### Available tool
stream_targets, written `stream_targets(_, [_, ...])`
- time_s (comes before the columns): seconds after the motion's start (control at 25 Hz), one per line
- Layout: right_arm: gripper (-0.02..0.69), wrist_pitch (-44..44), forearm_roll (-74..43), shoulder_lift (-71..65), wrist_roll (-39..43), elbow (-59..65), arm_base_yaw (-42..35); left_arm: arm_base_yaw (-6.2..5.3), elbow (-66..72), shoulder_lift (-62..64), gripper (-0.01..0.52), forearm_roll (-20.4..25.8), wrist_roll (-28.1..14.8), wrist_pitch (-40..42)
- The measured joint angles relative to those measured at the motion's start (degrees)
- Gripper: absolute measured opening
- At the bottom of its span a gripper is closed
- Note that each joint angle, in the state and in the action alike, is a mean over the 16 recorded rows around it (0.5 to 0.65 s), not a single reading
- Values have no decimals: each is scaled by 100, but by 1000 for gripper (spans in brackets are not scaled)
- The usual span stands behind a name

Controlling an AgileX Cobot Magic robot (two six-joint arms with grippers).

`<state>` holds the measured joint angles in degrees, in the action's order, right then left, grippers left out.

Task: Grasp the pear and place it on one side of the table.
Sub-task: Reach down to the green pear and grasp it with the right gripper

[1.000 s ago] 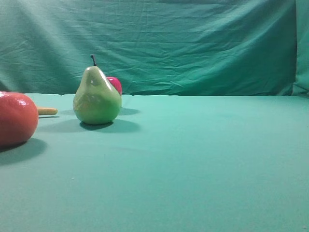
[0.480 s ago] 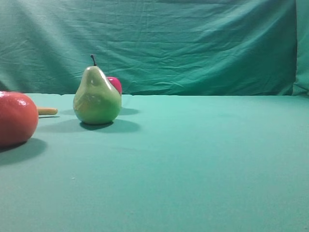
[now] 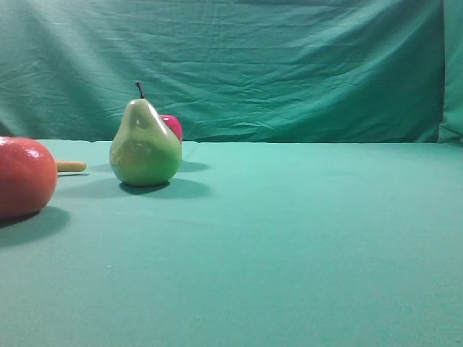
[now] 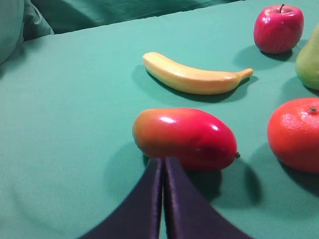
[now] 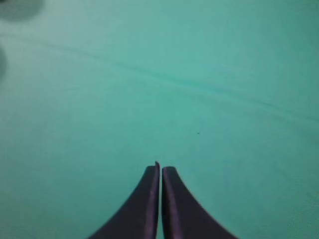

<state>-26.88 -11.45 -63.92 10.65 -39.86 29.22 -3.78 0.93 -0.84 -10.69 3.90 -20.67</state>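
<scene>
The glossy yellow-green pear [image 3: 145, 143] stands upright on the teal table [image 3: 304, 231] at the left of the exterior view. Only its edge [image 4: 309, 62] shows at the right border of the left wrist view. My left gripper [image 4: 163, 160] is shut and empty, its tips just in front of a red-orange mango [image 4: 184, 138]. My right gripper [image 5: 160, 168] is shut and empty over bare teal cloth [image 5: 199, 74]. Neither gripper shows in the exterior view.
A red apple [image 3: 172, 126] sits behind the pear and also shows in the left wrist view [image 4: 278, 28]. A large orange-red round fruit [image 3: 24, 177] lies at the left edge. A yellow banana [image 4: 192, 78] lies beyond the mango. A wrinkled teal backdrop [image 3: 289, 65] stands behind.
</scene>
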Motion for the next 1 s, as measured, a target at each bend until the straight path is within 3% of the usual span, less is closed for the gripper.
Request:
stream_targets(0.2, [85,-31,156,-1126,-439,-868,723,0,0,0,0,0,0,0])
stream_targets(0.72, [575,393,260,-3641,-886,-3110,1660,0,0,0,0,0,0,0])
stream_targets(0.84, [634,396,265,-4153,-910,-3590,1729,0,0,0,0,0,0,0])
stream_targets(1.0, [635,402,272,-4760,-917,-4120,1763,0,0,0,0,0,0,0])
